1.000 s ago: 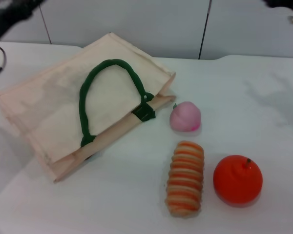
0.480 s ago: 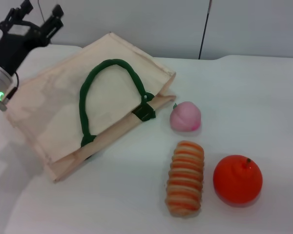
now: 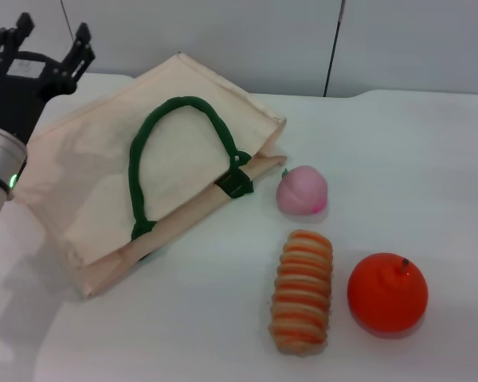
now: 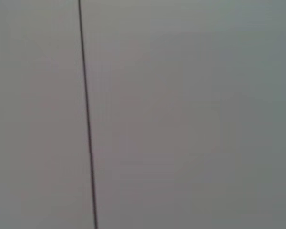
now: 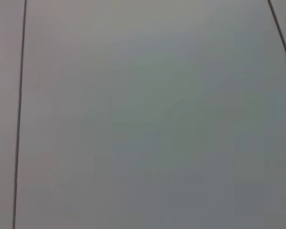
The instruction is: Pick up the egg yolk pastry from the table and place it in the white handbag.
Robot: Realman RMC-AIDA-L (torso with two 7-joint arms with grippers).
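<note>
At far left the black left gripper [image 3: 46,49] hangs open-fingered and empty above the flat cream-beige fabric handbag [image 3: 88,167] with dark green handles; no egg yolk pastry shows. Rightward lie a pink peach-shaped ball [image 3: 303,191], a striped ridged bread roll [image 3: 303,292], and a red apple.

Bright, even overhead light — soft shadows on the table [image 3: 430,159], mild blur; wrist views show featureless grey wall.

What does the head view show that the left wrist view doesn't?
Only the head view shows the table, the handbag lying flat, the peach, the bread roll, the apple and the open left claw raised beyond the bag's far left corner. Only the wrist view: nothing extra. Both show grey wall panels with a dark seam.
</note>
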